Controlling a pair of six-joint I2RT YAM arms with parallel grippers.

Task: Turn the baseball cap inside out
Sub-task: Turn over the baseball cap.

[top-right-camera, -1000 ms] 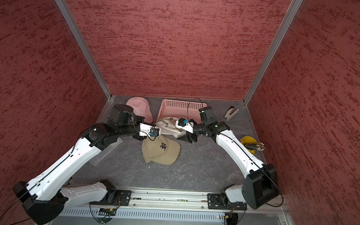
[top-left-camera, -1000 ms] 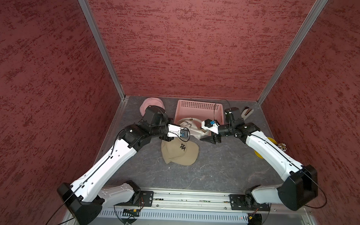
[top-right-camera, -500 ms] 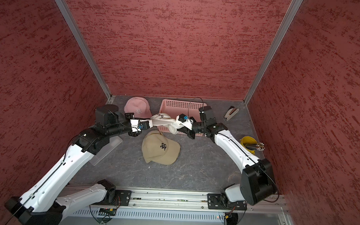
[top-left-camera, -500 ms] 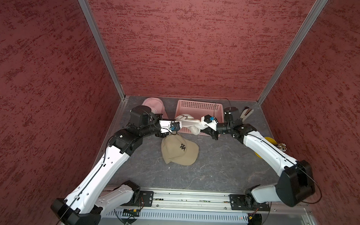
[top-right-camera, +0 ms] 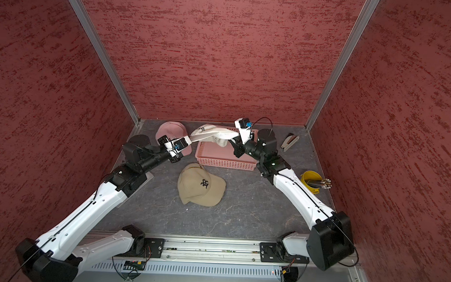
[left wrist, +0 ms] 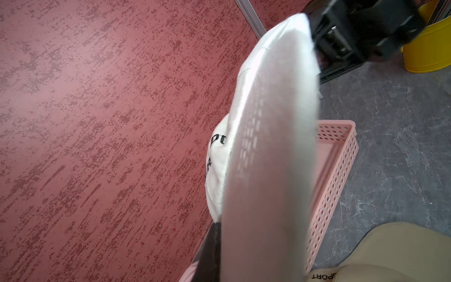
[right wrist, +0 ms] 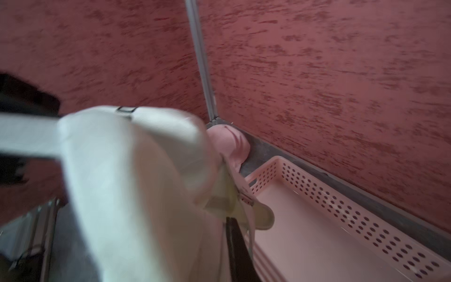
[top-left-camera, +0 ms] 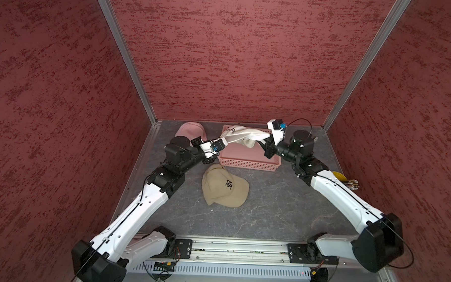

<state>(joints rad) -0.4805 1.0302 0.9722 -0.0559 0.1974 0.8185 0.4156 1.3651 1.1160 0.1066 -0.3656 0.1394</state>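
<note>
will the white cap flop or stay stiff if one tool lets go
Probably floppy: the white cap is stretched between left tool and right tool, a fold sagging above the pink basket. Likely light: the thin fabric spans that gap.

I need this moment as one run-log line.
left claw: shut on white cap | right claw: shut on white cap | white cap: stretched above pink basket

Held cap (top-left-camera: 242,135) hangs above basket (top-left-camera: 247,164); second cap (top-left-camera: 224,188) lies before it.

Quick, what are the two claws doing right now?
The left gripper is closed, holding the white cap.
The right gripper is closed, holding the same cap.
</note>
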